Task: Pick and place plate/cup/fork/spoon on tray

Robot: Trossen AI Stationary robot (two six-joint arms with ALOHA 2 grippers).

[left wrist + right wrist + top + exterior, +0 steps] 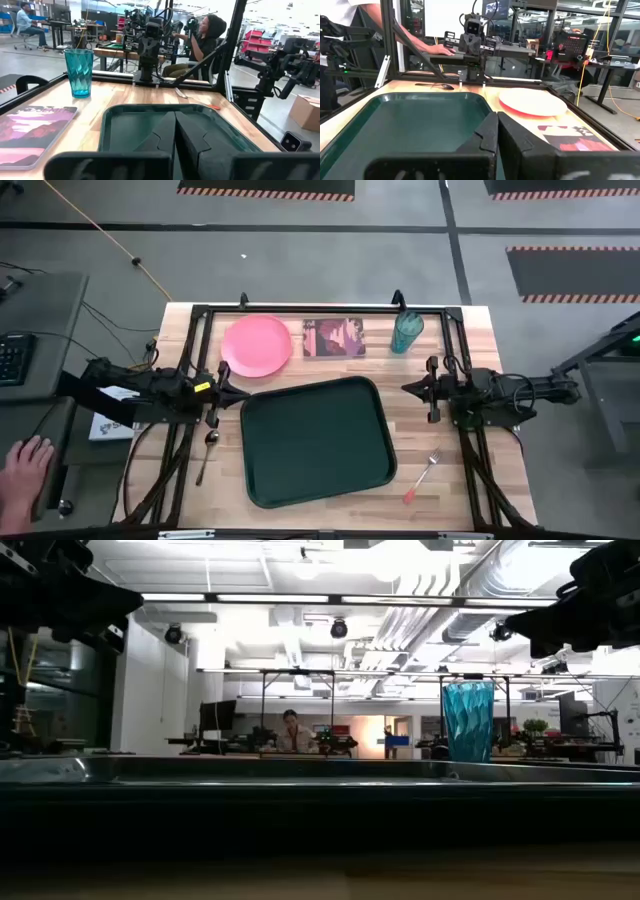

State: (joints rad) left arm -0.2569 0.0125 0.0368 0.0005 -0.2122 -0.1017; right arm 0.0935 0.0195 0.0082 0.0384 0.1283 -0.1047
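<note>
Both hands closed, level, facing across tray (pixel 315 438): left hand (pixel 232 393), right hand (pixel 408 388).

tray (pixel 300 780): dark rim spans full frame width, across the lower middle
cup (pixel 468 720): teal, upright, right of centre, behind the tray rim
worktop (pixel 320 885): thin wood strip along bottom edge
arms: dark shapes in upper left and upper right corners, fingers not discernible
background: lit room, person (pixel 292 730) seated at a desk, centre
</note>
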